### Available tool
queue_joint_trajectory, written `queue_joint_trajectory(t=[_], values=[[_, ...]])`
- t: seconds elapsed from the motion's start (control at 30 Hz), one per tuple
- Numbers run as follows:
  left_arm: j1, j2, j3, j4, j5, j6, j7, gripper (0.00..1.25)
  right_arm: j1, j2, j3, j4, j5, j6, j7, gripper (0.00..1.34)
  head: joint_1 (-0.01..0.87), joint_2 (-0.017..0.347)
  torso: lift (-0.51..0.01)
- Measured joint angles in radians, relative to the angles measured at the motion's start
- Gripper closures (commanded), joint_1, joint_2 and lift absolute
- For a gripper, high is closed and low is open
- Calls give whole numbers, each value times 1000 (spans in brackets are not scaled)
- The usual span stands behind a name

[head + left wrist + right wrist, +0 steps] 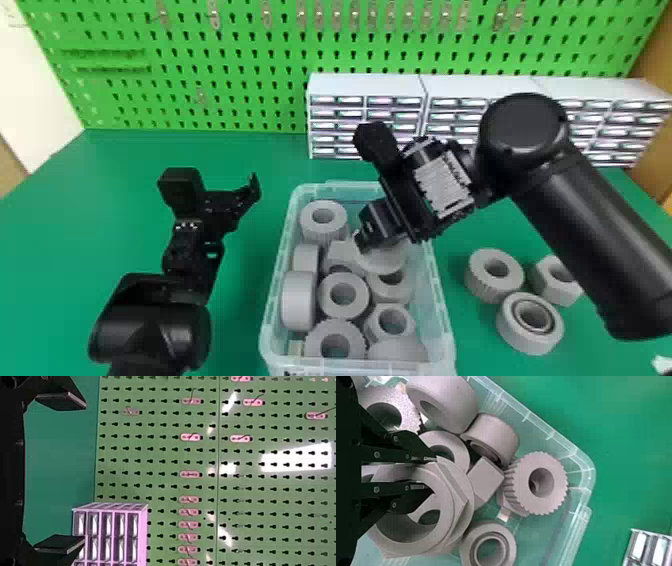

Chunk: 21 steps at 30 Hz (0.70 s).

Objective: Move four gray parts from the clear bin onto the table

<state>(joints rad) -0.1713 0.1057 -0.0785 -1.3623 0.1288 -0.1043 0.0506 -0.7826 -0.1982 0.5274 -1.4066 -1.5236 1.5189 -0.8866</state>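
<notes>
In the head view, my right gripper [364, 242] reaches down into the clear bin [444, 320] at a flanged gray part [384, 259]. The right wrist view has the right gripper [433, 474] shut on the wall of this gray hexagonal ring [451, 508], one finger inside its hole and the other outside; it overlaps the parts behind it. More gray parts [343, 295] fill the bin. Three gray parts [531, 324] rest on the table right of it. My left gripper [222, 192] is held left of the bin; in the left wrist view the left gripper [79, 473] is open, nothing between its fingers.
The green table [125, 200] lies under everything. Small drawer cabinets [367, 90] line its back right, before a green pegboard [225, 50]. The right forearm [590, 235] passes above the loose parts. A small white object [662, 364] is at the lower right corner.
</notes>
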Motion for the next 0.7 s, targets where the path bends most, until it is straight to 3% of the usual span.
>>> queue_joint_trajectory(t=[0.7], values=[[11, 0, 0, -1, 0, 0, 0, 102, 27, -11, -179, -18, 82, 52, -1, 1081, 693, 72, -52]])
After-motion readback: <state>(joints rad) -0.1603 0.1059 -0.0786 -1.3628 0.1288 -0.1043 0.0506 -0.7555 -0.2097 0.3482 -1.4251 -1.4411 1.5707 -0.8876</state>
